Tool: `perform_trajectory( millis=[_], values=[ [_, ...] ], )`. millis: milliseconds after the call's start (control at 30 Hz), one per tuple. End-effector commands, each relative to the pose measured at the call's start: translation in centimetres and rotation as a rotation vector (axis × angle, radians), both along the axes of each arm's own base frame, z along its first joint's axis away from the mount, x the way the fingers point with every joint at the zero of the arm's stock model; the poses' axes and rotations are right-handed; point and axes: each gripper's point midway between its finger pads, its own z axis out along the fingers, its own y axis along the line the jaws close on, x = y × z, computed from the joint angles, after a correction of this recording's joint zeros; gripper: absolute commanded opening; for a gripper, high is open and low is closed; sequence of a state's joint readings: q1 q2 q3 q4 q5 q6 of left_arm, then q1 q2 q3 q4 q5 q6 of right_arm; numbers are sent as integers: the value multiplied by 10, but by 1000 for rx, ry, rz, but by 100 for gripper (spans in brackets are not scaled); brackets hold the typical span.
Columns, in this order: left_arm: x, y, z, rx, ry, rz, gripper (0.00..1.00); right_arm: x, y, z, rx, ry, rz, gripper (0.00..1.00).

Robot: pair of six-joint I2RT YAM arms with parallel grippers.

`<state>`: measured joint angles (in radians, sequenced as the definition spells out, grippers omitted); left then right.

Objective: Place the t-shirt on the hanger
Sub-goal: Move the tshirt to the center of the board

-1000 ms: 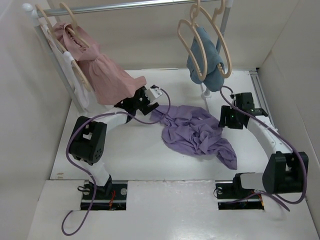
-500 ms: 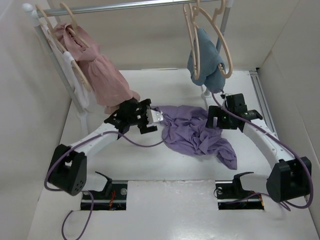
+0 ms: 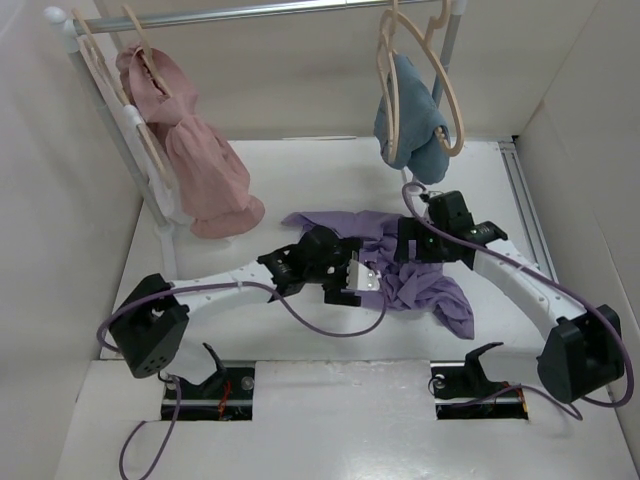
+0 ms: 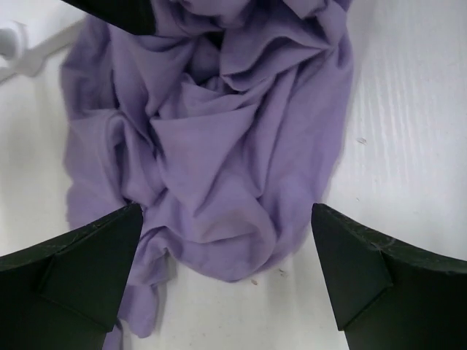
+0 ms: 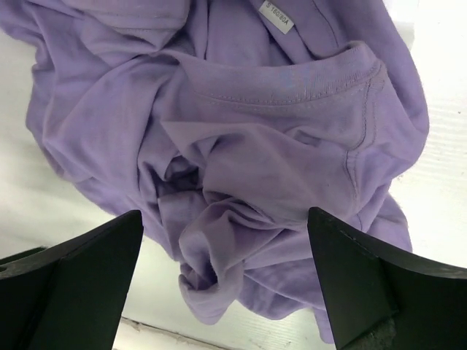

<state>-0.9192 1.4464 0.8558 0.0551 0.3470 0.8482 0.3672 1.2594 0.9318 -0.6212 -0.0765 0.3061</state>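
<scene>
The t-shirt (image 3: 440, 292) lies crumpled in a heap on the table (image 3: 300, 180), directly under both sets of jaws. It is thin, soft cloth, light and limp. It should bunch up when pinched, sag when lifted and drag its loose folds along, so one pinch in the middle would likely lift only a wad.

In the right wrist view the ribbed collar (image 5: 292, 93) and its small white label (image 5: 276, 16) show just ahead of the jaws, toward the far side of the heap. That stitched edge is probably the best place to take hold, since the neck opening must go over the hanger (image 3: 457, 118).

The right gripper (image 5: 225, 215) hangs close above the cloth with its jaws wide apart and nothing between them. The left gripper (image 4: 226, 211) is likewise spread wide and empty. Rumpled folds fill the gap between its fingers, and a curled hem lies near its left finger.

The hanger is well beyond both jaws, up on the rail (image 3: 250, 12) at the back. It hangs beside a blue cloth (image 3: 410, 110), and a pink garment (image 3: 200, 170) hangs further left.
</scene>
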Motion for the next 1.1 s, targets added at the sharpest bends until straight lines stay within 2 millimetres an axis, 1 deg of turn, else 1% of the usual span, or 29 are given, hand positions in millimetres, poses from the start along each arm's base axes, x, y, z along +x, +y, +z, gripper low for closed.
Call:
perform_trajectory(
  millis=[0, 67, 100, 133, 167, 200, 233, 267, 300, 333, 367, 433, 467, 533, 567, 600, 633, 667, 700, 733, 767, 800, 833, 867, 900, 933, 967, 1033, 1067],
  values=[
    [8, -13, 64, -198, -106, 23, 100, 4, -4, 6, -54, -42, -39, 98],
    [8, -14, 87, -265, -108, 43, 100, 5, -7, 7, -86, -51, -50, 98],
    [7, -16, 90, -323, -1, 131, 100, 3, -3, 7, -86, -52, -36, 98],
    [24, -8, 95, -365, 23, 294, 100, 4, -5, 7, -95, -56, -43, 98],
    [32, -4, 97, -402, 58, 394, 100, 4, -5, 7, -106, -61, -43, 98],
    [35, -4, 87, -395, 102, 417, 100, 4, -5, 7, -106, -62, -43, 98],
    [33, -9, 84, -335, 42, 303, 90, 2, -7, 6, -111, -54, -57, 98],
    [5, -16, 50, -207, 122, 146, 86, 2, -7, 6, -106, -52, -65, 98],
    [-4, -19, 40, -149, 123, 91, 88, 2, -7, 6, -106, -52, -65, 98],
    [-10, -23, 31, -111, 128, 89, 88, 2, -6, 10, -86, -57, -87, 98],
    [-20, -29, 14, -60, 161, 108, 90, -1, -5, 11, -77, -52, -80, 98],
    [-25, -33, 1, -35, 181, 122, 97, -4, -2, 13, -47, -36, -108, 98],
    [-34, -35, -15, -12, 205, 95, 100, -8, -4, 13, -45, -25, -118, 98],
    [-43, -40, -28, -4, 208, 73, 100, -11, -6, 11, -49, -8, -139, 98],
    [-49, -38, -42, 19, 211, 68, 100, -11, -6, 14, -38, -13, -150, 98],
    [-48, -46, -53, 23, 161, 87, 100, -14, -7, 13, -44, -2, -150, 98],
    [-45, -49, -58, 27, 135, 105, 100, -15, -4, 13, -39, 0, -148, 98],
    [-39, -49, -64, 38, 111, 123, 100, -19, -6, 5, -49, 17, -148, 98],
    [-32, -52, -65, 35, 92, 144, 100, -22, -5, 2, -43, 30, -140, 97],
    [-24, -52, -74, 57, 73, 176, 98, -26, -3, -1, -48, 38, -129, 97],
    [-22, -54, -76, 67, 59, 163, 96, -29, -5, -7, -56, 51, -129, 96],
    [-24, -50, -91, 120, 39, 146, 87, -30, -4, -8, -43, 45, -124, 95],
    [-22, -48, -96, 135, 34, 157, 80, -29, -1, -7, -29, 39, -118, 94],
    [-20, -47, -95, 138, 27, 167, 73, -29, -1, -6, -22, 27, -118, 93],
    [-20, -47, -95, 141, 20, 161, 66, -30, 1, -10, -13, 36, -120, 93],
    [-23, -40, -103, 161, 27, 160, 58, -32, 0, -13, -18, 44, -120, 91],
    [-21, -42, -97, 135, 2, 148, 56, -32, 2, -14, -8, 43, -115, 91],
    [-23, -36, -103, 154, -12, 131, 47, -34, 1, -22, -6, 49, -123, 87],
    [-25, -30, -109, 178, -14, 121, 23, -33, 4, -24, 9, 46, -115, 85]
  ],
)
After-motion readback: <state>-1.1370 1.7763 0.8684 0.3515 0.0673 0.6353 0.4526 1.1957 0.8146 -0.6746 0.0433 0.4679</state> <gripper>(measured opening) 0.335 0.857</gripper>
